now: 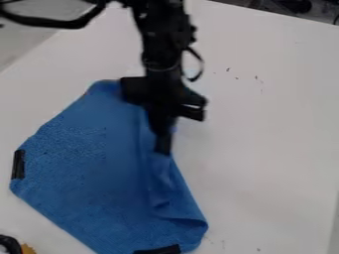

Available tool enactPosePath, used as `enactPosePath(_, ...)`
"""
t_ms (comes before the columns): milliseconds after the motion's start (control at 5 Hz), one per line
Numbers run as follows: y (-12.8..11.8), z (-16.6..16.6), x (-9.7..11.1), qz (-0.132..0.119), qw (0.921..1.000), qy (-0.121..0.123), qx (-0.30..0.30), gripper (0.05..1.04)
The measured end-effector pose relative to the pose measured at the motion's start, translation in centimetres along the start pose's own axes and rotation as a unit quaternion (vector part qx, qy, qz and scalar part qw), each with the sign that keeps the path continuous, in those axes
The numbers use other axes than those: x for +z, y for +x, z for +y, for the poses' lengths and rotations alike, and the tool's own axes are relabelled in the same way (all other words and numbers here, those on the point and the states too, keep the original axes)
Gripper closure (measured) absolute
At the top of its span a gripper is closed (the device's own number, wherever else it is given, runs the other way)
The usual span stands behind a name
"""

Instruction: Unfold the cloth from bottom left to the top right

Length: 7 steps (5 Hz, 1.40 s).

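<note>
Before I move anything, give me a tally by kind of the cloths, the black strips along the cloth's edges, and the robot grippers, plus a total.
Blue cloth: 1
Black strips at its edges: 2
Black gripper: 1
Total: 4

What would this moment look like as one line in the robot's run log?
Gripper: down at right side of blue cloth | Fold: creased along that side | Black strips: left and bottom edges | Unfolding: looks unfinished

We see a pale surface [271, 149] with small dark specks [257, 78] toward its far side. Near left, we find a partly visible black and orange object [9, 243]; beyond the far right edge, we make out dark clutter [293, 5].
</note>
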State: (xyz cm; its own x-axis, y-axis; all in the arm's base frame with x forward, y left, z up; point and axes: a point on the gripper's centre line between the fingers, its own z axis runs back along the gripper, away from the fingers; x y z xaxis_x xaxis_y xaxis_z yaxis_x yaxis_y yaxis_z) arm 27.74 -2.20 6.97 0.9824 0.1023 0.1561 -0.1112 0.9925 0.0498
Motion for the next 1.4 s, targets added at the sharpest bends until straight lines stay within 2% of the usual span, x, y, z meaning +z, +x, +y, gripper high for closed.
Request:
enactPosePath(200,1.9,-4.5,0.0,0.005,0.9996,-0.024,-0.01,1.03)
enactPosePath(400,3.0,-7.6,-1.4,0.005,0.9984,-0.047,-0.032,1.03)
enactPosePath(600,3.8,-8.9,-3.1,0.014,0.9965,-0.067,-0.048,1.015)
enactPosePath(800,4.3,-10.9,-5.3,-0.004,0.9935,-0.103,-0.048,0.88)
enactPosePath(1000,5.0,-14.0,-6.1,-0.003,0.9879,-0.137,-0.073,0.637)
enactPosePath(1200,6.0,-16.9,-5.8,-0.019,0.9828,-0.163,-0.084,0.332)
enactPosePath(1400,6.1,-18.8,-4.3,-0.026,0.9829,-0.146,-0.109,0.091)
